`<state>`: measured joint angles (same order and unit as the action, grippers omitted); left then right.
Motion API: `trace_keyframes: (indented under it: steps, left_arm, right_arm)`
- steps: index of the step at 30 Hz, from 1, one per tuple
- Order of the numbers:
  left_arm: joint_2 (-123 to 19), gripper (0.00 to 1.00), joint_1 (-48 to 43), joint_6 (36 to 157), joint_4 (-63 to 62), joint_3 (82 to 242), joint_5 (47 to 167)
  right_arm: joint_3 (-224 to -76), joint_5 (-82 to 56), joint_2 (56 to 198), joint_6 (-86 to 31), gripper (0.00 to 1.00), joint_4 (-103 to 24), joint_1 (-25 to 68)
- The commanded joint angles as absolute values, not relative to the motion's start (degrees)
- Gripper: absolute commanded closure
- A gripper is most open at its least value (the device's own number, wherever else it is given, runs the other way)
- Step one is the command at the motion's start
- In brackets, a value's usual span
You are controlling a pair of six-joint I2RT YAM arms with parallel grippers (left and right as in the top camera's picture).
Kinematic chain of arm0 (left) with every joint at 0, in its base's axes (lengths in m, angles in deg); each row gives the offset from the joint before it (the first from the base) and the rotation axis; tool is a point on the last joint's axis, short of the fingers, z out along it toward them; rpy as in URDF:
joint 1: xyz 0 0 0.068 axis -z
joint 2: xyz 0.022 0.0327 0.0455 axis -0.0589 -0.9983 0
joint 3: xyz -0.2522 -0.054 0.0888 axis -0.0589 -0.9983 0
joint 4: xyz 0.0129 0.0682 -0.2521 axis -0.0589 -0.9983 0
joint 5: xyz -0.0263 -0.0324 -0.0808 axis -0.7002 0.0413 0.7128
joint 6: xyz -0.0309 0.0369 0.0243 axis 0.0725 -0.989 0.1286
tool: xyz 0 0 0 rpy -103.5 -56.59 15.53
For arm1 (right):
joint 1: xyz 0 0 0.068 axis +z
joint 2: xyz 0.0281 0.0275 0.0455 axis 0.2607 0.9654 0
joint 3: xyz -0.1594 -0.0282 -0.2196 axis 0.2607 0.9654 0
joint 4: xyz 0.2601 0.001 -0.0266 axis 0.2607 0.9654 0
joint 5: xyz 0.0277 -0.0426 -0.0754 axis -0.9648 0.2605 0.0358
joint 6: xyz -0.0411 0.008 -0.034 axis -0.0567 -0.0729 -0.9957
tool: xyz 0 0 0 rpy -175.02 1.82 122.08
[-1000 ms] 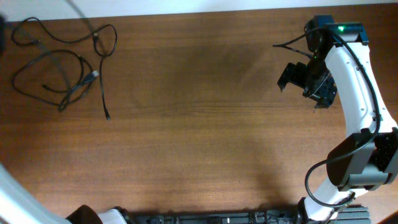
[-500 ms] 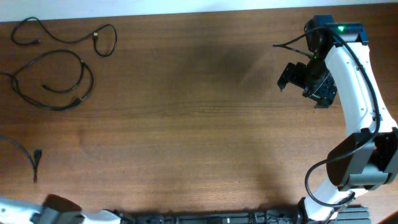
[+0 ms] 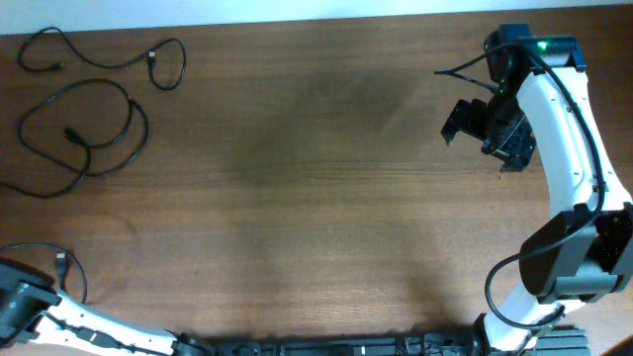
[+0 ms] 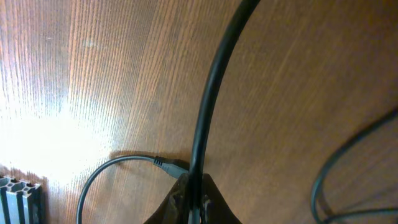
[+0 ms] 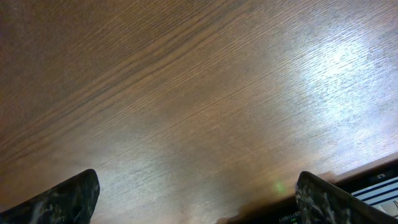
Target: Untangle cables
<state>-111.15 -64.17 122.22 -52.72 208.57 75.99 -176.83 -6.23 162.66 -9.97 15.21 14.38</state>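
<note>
Three thin black cables lie at the table's left in the overhead view. One cable (image 3: 104, 61) curves along the far edge. A second (image 3: 84, 133) forms a loose loop below it. A third (image 3: 69, 272) lies apart at the front left corner, next to my left arm (image 3: 22, 309). In the left wrist view my left gripper (image 4: 194, 191) is shut on this cable (image 4: 208, 93), with its plug (image 4: 166, 165) just beside the fingers. My right gripper (image 3: 479, 146) hovers at the far right, open and empty, its fingers wide apart over bare wood (image 5: 196, 199).
The wooden table (image 3: 316, 198) fills the overhead view. A metal rail (image 4: 22, 193) runs along the front edge near my left gripper. Another cable curve (image 4: 323, 180) shows at the right of the left wrist view.
My left arm has swung from the far left corner to the front left corner, pulling one cable out of the bundle and down with it. The right arm has not moved.
</note>
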Motion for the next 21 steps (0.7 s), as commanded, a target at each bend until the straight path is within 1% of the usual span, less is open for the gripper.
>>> trace_keyframes:
  steps: [1,2,5,7,8,9,10,11,13,16,17,18,20,21]
  left_arm:
    - [-114.1,0.89,-64.4,118.9,-52.9,208.7,80.8]
    - [-115.0,0.88,-64.3,116.4,-52.8,208.7,84.8]
    - [-115.5,0.84,-63.0,115.3,-53.9,208.5,86.1]
    - [-115.5,0.82,-60.4,108.2,-52.5,208.5,91.8]
    - [-115.5,0.80,-59.0,107.7,-52.3,208.5,92.1]
    - [-115.5,0.77,-56.0,103.2,-51.2,208.5,92.1]
    - [-115.5,0.47,-53.6,99.1,-49.6,208.4,92.1]
    - [-115.5,0.32,-50.8,96.7,-47.5,208.4,90.1]
    - [-115.5,0.31,-46.1,96.8,-45.6,208.2,81.9]
    - [-115.5,0.27,-39.6,97.3,-40.8,205.6,81.5]
    - [-115.5,0.30,-38.5,102.2,-39.2,203.8,81.5]
    - [-115.5,0.32,-38.7,111.5,-38.3,201.2,79.2]
    - [-115.5,0.32,-40.0,117.3,-36.6,198.6,75.7]
    - [-115.5,0.32,-40.9,117.5,-35.5,197.7,75.8]
  right_arm:
    - [-176.8,-5.7,162.5,-9.7,0.02,15.3,14.3]
    - [-176.8,-5.7,162.5,-9.7,0.02,15.3,14.3]
    - [-176.8,-5.7,162.5,-9.7,0.02,15.3,14.3]
    - [-176.8,-5.7,162.5,-9.7,0.02,15.3,14.3]
    - [-176.8,-5.7,162.5,-9.7,0.02,15.3,14.3]
    - [-176.8,-5.7,162.5,-9.7,0.02,15.3,14.3]
    - [-176.8,-5.7,162.5,-9.7,0.02,15.3,14.3]
    - [-176.8,-5.7,162.5,-9.7,0.01,15.3,14.3]
    - [-176.8,-5.7,162.5,-9.7,0.02,15.3,14.3]
    - [-176.8,-5.7,162.5,-9.7,0.02,15.3,14.3]
    - [-176.8,-5.7,162.5,-9.7,0.02,15.3,14.3]
    - [-176.8,-5.7,162.5,-9.7,0.02,15.3,14.3]
    - [-176.8,-5.7,162.5,-9.7,0.02,15.3,14.3]
    - [-176.8,-5.7,162.5,-9.7,0.02,15.3,14.3]
